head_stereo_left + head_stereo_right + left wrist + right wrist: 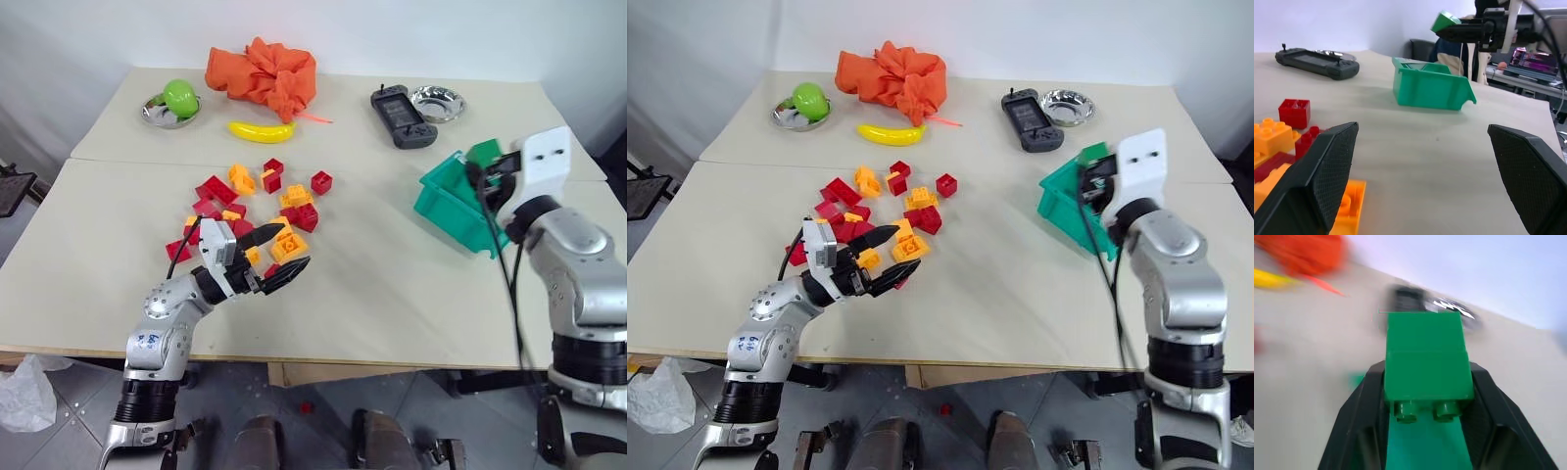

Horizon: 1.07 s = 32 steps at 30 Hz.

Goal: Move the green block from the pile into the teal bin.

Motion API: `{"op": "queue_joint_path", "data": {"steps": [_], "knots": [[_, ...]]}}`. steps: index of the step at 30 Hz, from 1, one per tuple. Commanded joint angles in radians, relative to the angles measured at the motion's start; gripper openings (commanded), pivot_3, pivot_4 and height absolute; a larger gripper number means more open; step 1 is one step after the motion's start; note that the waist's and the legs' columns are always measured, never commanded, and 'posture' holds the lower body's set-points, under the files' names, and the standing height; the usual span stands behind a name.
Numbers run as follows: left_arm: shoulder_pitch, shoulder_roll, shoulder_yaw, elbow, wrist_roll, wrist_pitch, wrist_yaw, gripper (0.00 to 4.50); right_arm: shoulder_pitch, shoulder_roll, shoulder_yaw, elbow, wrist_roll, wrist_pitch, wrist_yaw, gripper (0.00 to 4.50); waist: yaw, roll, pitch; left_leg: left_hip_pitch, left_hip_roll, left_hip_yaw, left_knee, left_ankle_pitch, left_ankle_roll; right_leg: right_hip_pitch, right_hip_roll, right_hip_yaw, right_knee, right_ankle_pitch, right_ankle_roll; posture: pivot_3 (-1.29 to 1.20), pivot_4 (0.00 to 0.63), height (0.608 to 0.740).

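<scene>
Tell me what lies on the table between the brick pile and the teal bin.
Nothing: bare tabletop runs from the pile to the teal bin, as the left eye view shows.

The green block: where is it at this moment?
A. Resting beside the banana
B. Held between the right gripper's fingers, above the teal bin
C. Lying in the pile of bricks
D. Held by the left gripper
B: the green block sits clamped in the right gripper, above the teal bin.

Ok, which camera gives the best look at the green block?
The right wrist view: the green block is close up there, clamped between the right gripper fingers. The left wrist view shows it small, held above the teal bin. In the head views it's a green corner beside the wrist camera.
</scene>
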Motion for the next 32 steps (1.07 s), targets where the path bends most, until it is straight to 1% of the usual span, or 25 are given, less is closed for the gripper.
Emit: {"op": "queue_joint_path", "data": {"steps": [1, 4, 6, 7, 10, 13, 15, 17, 20, 22, 24, 25, 26, 27, 29, 32], "knots": [[0.005, -0.007, -0.013, -0.051, -0.015, -0.003, 0.014, 4.50, -0.086, -0.030, -0.003, 0.167, -0.034, -0.075, 0.021, 1.52, -0.005, 0.001, 0.000, 0.000, 0.000, 0.000, 0.000, 0.000, 0.000, 0.000, 0.000, 0.000, 0.000, 0.000, 0.000, 0.00, 0.150, 0.740], [0.006, -0.001, -0.018, -0.061, -0.017, 0.001, 0.018, 4.50, -0.134, -0.033, 0.008, 0.269, -0.036, -0.098, 0.062, 1.52, -0.011, 0.001, 0.001, 0.000, 0.000, 0.000, 0.000, 0.000, 0.000, 0.000, 0.000, 0.000, 0.000, 0.000, 0.000, 0.00, 0.150, 0.740], [0.013, 0.021, -0.009, -0.062, -0.013, -0.003, 0.009, 4.50, -0.159, -0.033, 0.010, 0.326, -0.031, -0.112, 0.092, 2.25, -0.012, 0.001, 0.001, 0.000, 0.000, 0.000, -0.001, 0.000, 0.000, 0.000, 0.000, 0.000, -0.001, 0.000, 0.000, 0.00, 0.150, 0.740], [0.015, 0.030, -0.007, -0.062, -0.010, -0.003, 0.006, 4.50, -0.167, -0.032, 0.007, 0.344, -0.031, -0.121, 0.099, 2.48, -0.015, 0.001, 0.001, 0.000, 0.000, 0.000, -0.001, 0.000, 0.000, 0.000, 0.000, 0.000, -0.001, 0.000, 0.000, 0.00, 0.150, 0.740], [0.031, 0.078, -0.003, -0.060, 0.001, -0.018, -0.021, 4.50, -0.162, -0.060, 0.011, 0.338, -0.021, -0.148, 0.181, 3.48, -0.016, 0.001, 0.001, 0.000, 0.000, 0.000, -0.001, 0.000, 0.000, 0.000, 0.000, 0.000, -0.001, 0.000, 0.000, 0.00, 0.150, 0.740], [0.039, 0.116, -0.002, -0.031, 0.034, -0.072, -0.038, 4.50, -0.134, -0.085, 0.002, 0.308, -0.002, -0.204, 0.274, 4.49, -0.016, 0.001, 0.001, -0.001, 0.000, 0.000, -0.001, 0.000, 0.000, 0.000, 0.000, 0.000, -0.002, 0.000, 0.000, 0.00, 0.150, 0.740], [0.037, 0.137, 0.018, 0.007, 0.051, -0.112, -0.039, 4.50, -0.082, -0.104, -0.003, 0.260, 0.026, -0.249, 0.356, 4.49, -0.014, 0.001, 0.001, -0.001, 0.000, 0.000, -0.001, 0.000, 0.000, 0.000, 0.000, 0.000, -0.003, 0.000, 0.000, 0.00, 0.150, 0.740], [0.042, 0.156, 0.034, 0.038, 0.063, -0.137, -0.038, 4.50, -0.017, -0.117, -0.017, 0.228, 0.042, -0.289, 0.409, 4.49, -0.013, 0.001, 0.001, 0.000, 0.000, 0.000, -0.001, 0.000, 0.000, 0.000, 0.000, 0.000, -0.003, 0.000, 0.000, 0.00, 0.150, 0.740], [0.059, 0.183, 0.038, 0.060, 0.076, -0.162, -0.045, 4.50, 0.044, -0.114, -0.045, 0.219, 0.051, -0.331, 0.412, 4.49, -0.014, 0.001, 0.001, -0.001, 0.000, 0.000, -0.001, 0.000, 0.000, 0.000, 0.000, -0.001, -0.003, 0.000, 0.000, 0.00, 0.150, 0.740], [0.097, 0.205, 0.058, 0.049, 0.074, -0.158, -0.040, 4.50, 0.143, -0.091, -0.086, 0.147, 0.111, -0.427, 0.480, 4.49, -0.013, 0.001, 0.001, -0.001, 0.000, 0.001, -0.002, 0.000, 0.000, 0.000, 0.000, 0.000, -0.003, 0.000, 0.001, 0.00, 0.150, 0.740], [0.139, 0.231, 0.083, 0.044, 0.093, -0.162, -0.025, 4.50, 0.258, -0.067, -0.117, 0.052, 0.198, -0.541, 0.610, 4.49, -0.008, 0.002, 0.001, -0.001, 0.000, 0.000, -0.002, 0.000, 0.000, 0.000, 0.000, -0.001, -0.004, 0.000, 0.001, 0.00, 0.150, 0.740], [0.162, 0.241, 0.102, 0.046, 0.098, -0.180, -0.022, 4.50, 0.320, -0.065, -0.125, 0.003, 0.236, -0.545, 0.659, 4.49, -0.006, 0.002, 0.001, 0.000, 0.000, 0.000, -0.003, 0.000, -0.001, 0.000, 0.000, -0.001, -0.004, 0.000, 0.001, 0.00, 0.150, 0.740], [0.185, 0.251, 0.120, 0.045, 0.099, -0.187, -0.015, 4.50, 0.374, -0.066, -0.127, -0.043, 0.264, -0.517, 0.674, 4.49, -0.004, 0.002, 0.001, 0.000, 0.000, 0.000, -0.004, 0.000, -0.001, 0.000, 0.000, -0.002, -0.005, 0.000, 0.000, 0.00, 0.150, 0.740], [0.211, 0.260, 0.143, 0.047, 0.104, -0.203, -0.006, 4.50, 0.442, -0.071, -0.119, -0.081, 0.265, -0.525, 0.702, 4.49, -0.004, 0.002, 0.001, 0.000, 0.000, 0.000, -0.005, 0.000, -0.001, 0.000, 0.000, -0.002, -0.005, 0.000, 0.000, 0.00, 0.150, 0.740], [0.251, 0.276, 0.178, 0.052, 0.097, -0.208, -0.003, 4.50, 0.549, -0.081, -0.114, -0.095, 0.254, -0.588, 0.775, 4.49, 0.002, 0.002, 0.001, 0.000, 0.000, 0.000, -0.003, 0.000, -0.001, 0.001, 0.000, -0.001, -0.006, 0.000, 0.001, 0.00, 0.150, 0.740], [0.269, 0.280, 0.202, 0.049, 0.101, -0.224, 0.014, 4.50, 0.601, -0.077, -0.127, -0.058, 0.270, -0.617, 0.817, 4.49, 0.006, 0.002, 0.001, 0.001, 0.000, 0.000, -0.002, 0.000, 0.000, 0.003, 0.000, -0.001, -0.006, 0.001, 0.001, 0.00, 0.150, 0.740]]}}
